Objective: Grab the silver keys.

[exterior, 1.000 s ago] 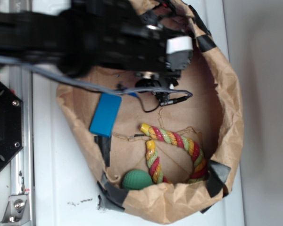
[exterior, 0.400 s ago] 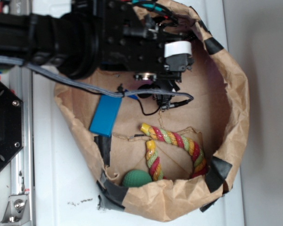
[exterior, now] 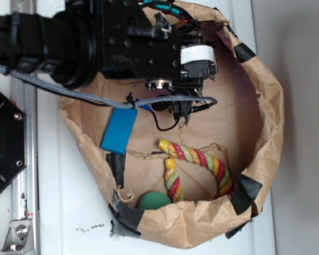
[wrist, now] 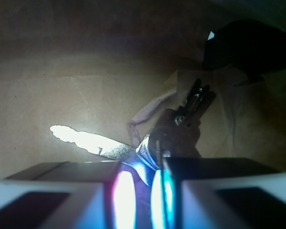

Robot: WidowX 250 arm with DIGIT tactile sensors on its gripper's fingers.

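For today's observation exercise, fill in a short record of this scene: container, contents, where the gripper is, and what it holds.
container: brown paper bag, rim rolled down and taped
contents: blue block, rope toy, green ball, keys
gripper position: gripper low inside the bag, near its far wall in the exterior view
gripper state: fingers close together, keys between them
keys: one bright blade sticks out left, darker head to the right

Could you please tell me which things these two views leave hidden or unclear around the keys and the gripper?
- Silver keys: hidden under the arm in the exterior view; in the wrist view, glare washes out the part between the fingers.
- Gripper: the wrist view's bottom edge cuts it off, so the grip itself is unclear.
- Green ball: partly hidden behind the paper bag wall, exterior view.
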